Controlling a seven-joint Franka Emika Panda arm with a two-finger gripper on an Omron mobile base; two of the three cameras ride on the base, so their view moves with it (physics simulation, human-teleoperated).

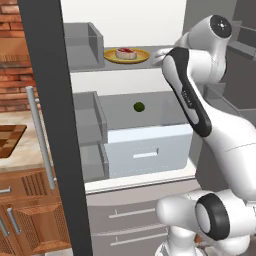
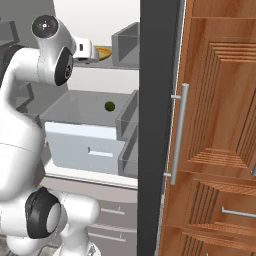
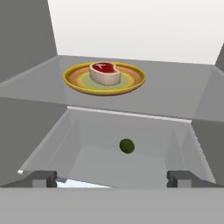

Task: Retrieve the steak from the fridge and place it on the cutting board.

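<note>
The fridge point(image 1: 47, 60) stands open, its dark door swung to the left. On its upper shelf the steak point(image 3: 105, 72), red with a pale fat rim, lies on a round yellow plate point(image 3: 131, 83); the left base view shows the steak point(image 1: 126, 53) too. My gripper point(image 3: 112, 179) is open and empty, its fingertips point(image 3: 43, 178) wide apart, hovering in front of the shelf's edge, short of the steak and slightly right of it. The checkered cutting board point(image 1: 9, 141) lies on the pale counter far left, past the door.
A small dark green fruit point(image 3: 127, 146) sits on the lower shelf above a white drawer point(image 1: 147, 150). Grey door bins point(image 1: 82, 42) line the left side. The door's silver handle point(image 1: 42, 140) faces the counter. A wooden cabinet point(image 2: 220, 125) stands to the right.
</note>
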